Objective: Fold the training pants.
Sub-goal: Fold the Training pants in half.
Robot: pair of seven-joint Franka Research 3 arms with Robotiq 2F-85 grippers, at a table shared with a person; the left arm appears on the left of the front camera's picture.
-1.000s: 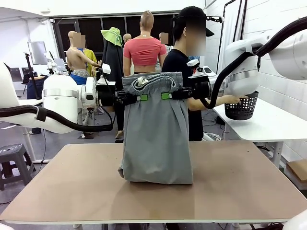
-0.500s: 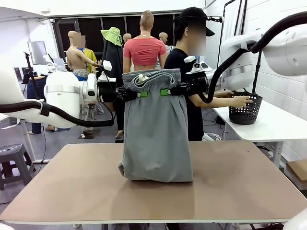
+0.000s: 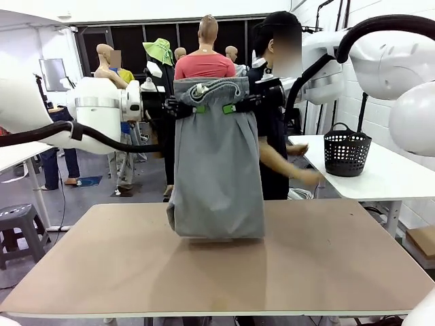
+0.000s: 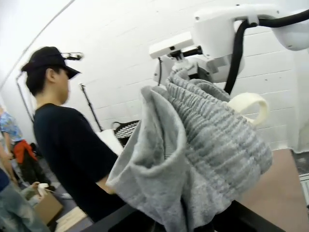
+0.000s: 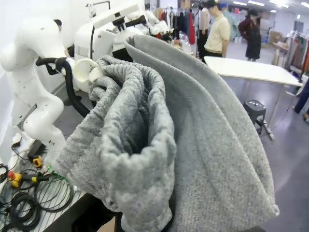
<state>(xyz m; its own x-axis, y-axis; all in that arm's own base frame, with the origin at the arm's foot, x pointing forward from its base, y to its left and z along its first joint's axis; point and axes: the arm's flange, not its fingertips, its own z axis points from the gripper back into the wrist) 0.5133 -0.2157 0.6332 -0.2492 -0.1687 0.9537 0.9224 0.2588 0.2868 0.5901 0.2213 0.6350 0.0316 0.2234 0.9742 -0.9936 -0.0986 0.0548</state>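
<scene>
Above table (image 3: 326, 265), training pants (image 3: 216, 170) hanging vertically

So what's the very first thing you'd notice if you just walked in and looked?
The light grey soft jersey sweatpants hanging high over the middle of the brown table, hem just brushing it. The left gripper and the right gripper pinch the gathered waistband from either side, jaws shut on it. Behind stands a person in a black T-shirt, beside a black mesh basket.

A robot lab set up in a clothing workshop.
White brick walls (image 4: 120, 87), bare work tables (image 3: 224, 265), loose cables (image 5: 29, 198) on the floor and clothing racks (image 5: 299, 53) far beyond the raised grippers; a person (image 3: 272, 109) works at a side table (image 3: 380, 170).
</scene>
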